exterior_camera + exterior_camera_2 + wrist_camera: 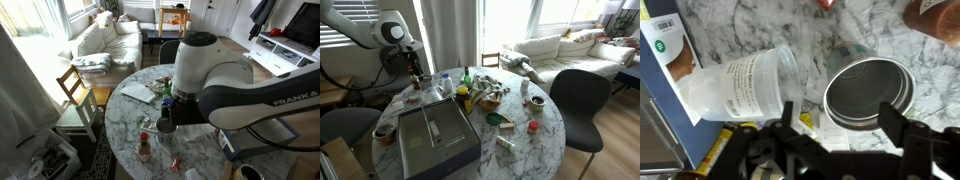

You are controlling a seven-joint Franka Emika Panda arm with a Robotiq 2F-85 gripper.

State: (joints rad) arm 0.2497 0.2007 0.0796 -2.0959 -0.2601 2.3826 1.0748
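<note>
Wrist view: fingers (pixel 888 120) stand wide apart, one over the mouth of a round metal tin (pixel 868 95), the other outside it. The tin has a dark inside and a bright rim, and stands upright on the marble bench (pixel 760 30). No pad contact shows, so as far as I can see nothing is gripped.

The tin sits just beside a clear plastic cup (pixel 740 85) lying on its side with its mouth toward the tin. Can't tell if they touch.

Step, my read: fingers open above the tin, no grip made.

Any next move calls for straight vertical travel. Keep the cup-side finger off the cup, which looks like it would roll easily.

Writing:
- "FRANKA" on the arm (pixel 300 100).
- The cup has a printed text block, too blurred to read.
- The blue box (pixel 660 60) at the frame edge carries a round green-and-white mark, illegible.
</note>
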